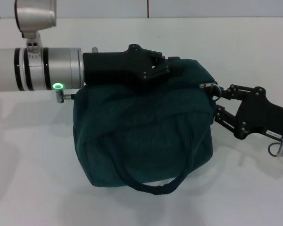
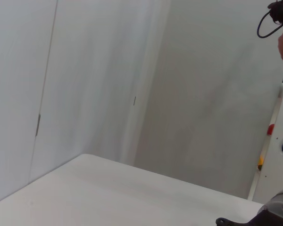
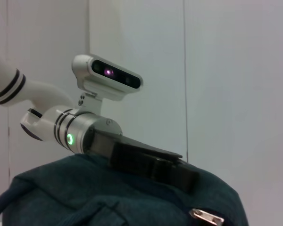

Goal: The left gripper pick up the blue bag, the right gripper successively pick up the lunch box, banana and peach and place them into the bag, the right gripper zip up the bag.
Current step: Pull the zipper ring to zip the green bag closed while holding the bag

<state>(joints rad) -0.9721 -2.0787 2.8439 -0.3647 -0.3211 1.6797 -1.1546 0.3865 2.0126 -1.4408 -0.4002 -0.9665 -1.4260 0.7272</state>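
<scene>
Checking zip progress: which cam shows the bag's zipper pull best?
Head view: the metal zipper pull sits at the end of the blue bag, right by the right gripper. The right wrist view catches only the pull at its bottom edge. The left wrist view shows no bag, just wall and table.

White tabletop [image 1: 33, 188], plain matte. Blue bag [image 1: 141, 136] seen on it near centre, upright, one loop handle drooped toward front edge.
</scene>
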